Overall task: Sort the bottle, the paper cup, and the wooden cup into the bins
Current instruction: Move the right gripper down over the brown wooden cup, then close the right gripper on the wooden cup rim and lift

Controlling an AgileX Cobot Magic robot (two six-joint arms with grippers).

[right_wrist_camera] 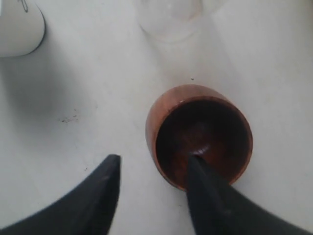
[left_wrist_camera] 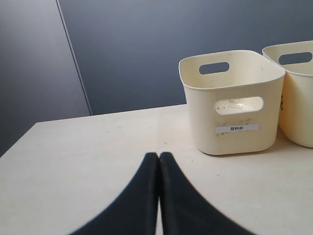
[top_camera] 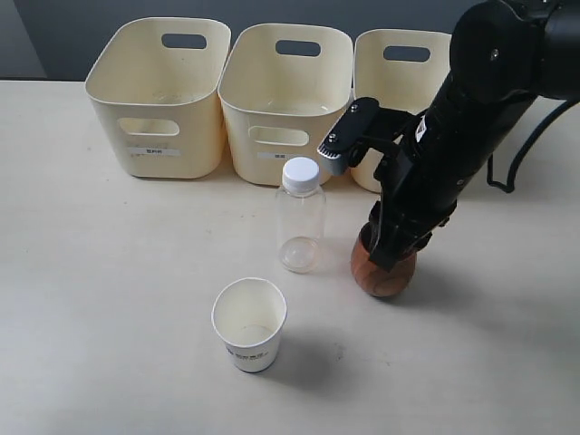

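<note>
Wooden cup [top_camera: 384, 272], bottle [top_camera: 300, 217], paper cup [top_camera: 249, 324]: all unsorted before the bins [top_camera: 204, 118]; the open, empty right gripper [right_wrist_camera: 154, 161] straddles the wooden cup's rim.

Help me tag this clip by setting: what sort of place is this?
Probably a robotics lab or test bench, not a home: a bare pale table, three matching cream bins lined up before a plain dark wall, and a black robot arm over a wooden cup.
</note>
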